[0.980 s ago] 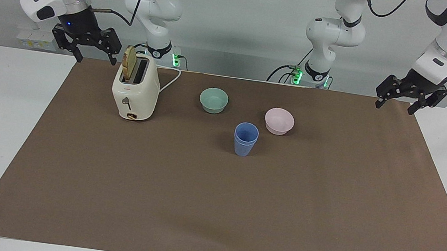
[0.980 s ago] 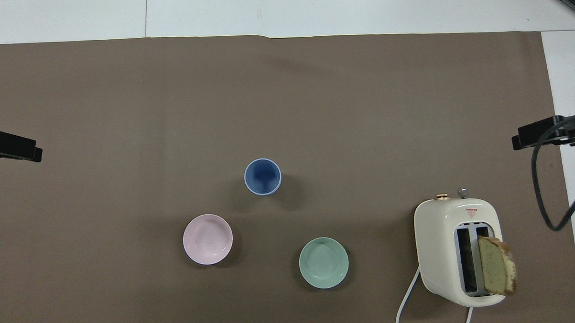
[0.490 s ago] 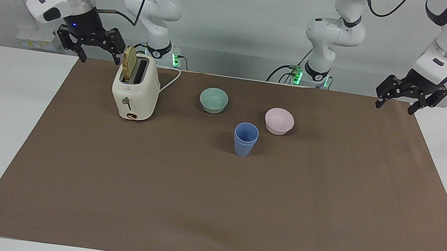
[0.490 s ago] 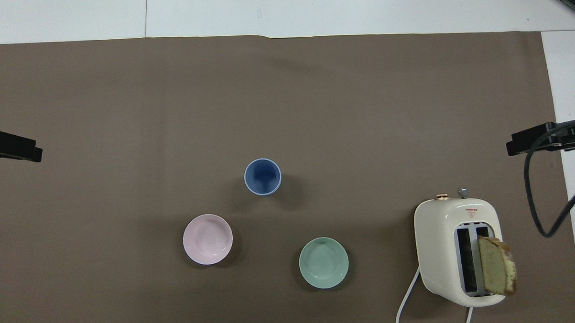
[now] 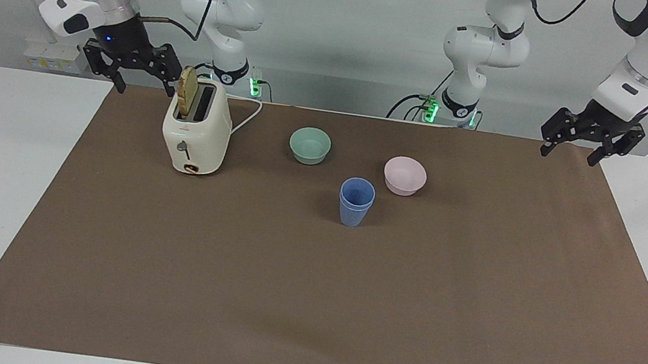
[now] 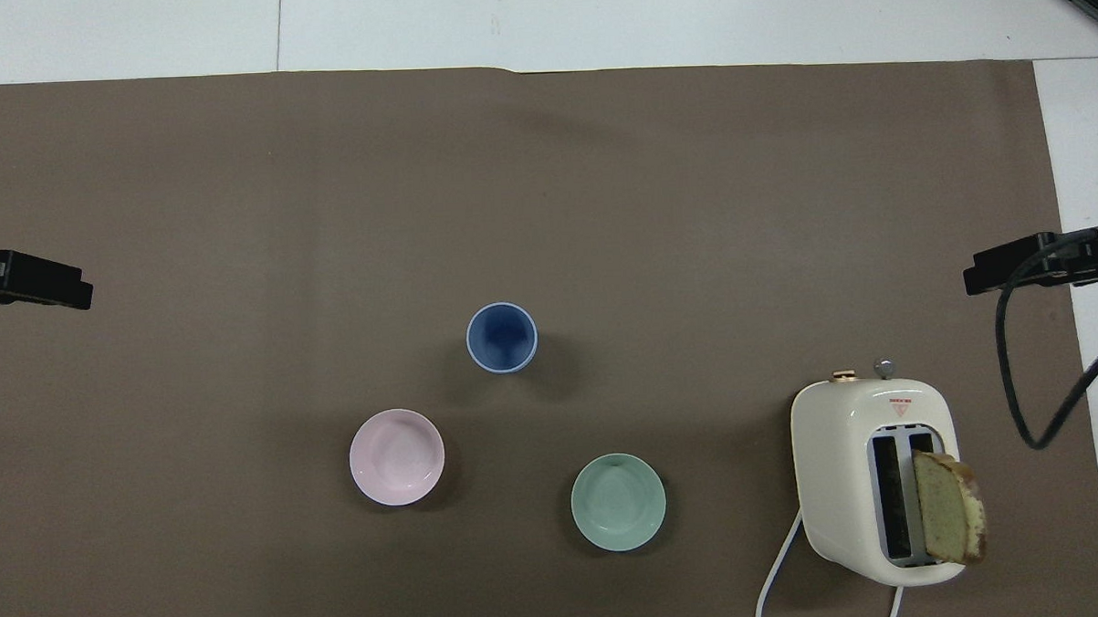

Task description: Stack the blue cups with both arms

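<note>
The two blue cups [image 5: 355, 202] stand nested one in the other, upright on the brown mat near the table's middle; they also show in the overhead view [image 6: 502, 337]. No gripper touches them. My left gripper [image 5: 567, 156] is open and empty, raised over the mat's edge at the left arm's end of the table; its tip shows in the overhead view [image 6: 75, 294]. My right gripper [image 5: 144, 89] is open and empty, raised beside the toaster's top at the right arm's end; its tip shows in the overhead view [image 6: 979, 279].
A pink bowl [image 5: 404, 176] and a mint-green bowl [image 5: 310, 145] sit nearer to the robots than the cups. A cream toaster [image 5: 195, 134] with a bread slice [image 5: 187, 90] in one slot stands toward the right arm's end, its cord trailing toward the robots.
Both grippers have drifted slightly inward over the mat; the right one also sank a little beside the toaster. The stacked cups and the bowls have not moved.
</note>
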Controlling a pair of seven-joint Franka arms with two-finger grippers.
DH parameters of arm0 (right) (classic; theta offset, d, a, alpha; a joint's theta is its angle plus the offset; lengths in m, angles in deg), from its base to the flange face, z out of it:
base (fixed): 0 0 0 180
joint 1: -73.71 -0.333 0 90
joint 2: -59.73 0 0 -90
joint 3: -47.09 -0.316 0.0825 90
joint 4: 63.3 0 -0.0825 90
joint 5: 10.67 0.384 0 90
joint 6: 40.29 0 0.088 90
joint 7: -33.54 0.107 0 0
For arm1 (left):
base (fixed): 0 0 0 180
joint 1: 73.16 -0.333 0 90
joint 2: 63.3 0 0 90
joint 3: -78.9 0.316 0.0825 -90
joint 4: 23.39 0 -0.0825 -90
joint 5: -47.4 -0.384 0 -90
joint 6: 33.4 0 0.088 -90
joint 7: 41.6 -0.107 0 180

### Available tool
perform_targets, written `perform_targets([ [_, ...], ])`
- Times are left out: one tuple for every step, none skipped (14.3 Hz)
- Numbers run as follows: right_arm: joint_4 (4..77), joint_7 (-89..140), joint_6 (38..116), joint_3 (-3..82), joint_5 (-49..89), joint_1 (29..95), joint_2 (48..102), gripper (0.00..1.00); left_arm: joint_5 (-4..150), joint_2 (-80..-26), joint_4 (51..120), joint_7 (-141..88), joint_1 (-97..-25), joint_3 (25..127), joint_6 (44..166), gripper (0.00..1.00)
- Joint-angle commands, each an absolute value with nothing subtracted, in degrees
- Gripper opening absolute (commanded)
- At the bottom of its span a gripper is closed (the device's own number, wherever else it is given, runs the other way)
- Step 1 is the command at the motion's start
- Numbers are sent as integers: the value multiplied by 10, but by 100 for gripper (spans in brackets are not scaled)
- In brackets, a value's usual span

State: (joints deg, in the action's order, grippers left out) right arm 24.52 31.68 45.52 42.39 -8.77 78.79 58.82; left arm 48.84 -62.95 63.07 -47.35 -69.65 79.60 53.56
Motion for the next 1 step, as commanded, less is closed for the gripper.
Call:
perform_targets([
  [265, 306, 467, 421, -89, 793, 573, 100, 487, -624, 616, -469, -700, 796, 534, 100],
])
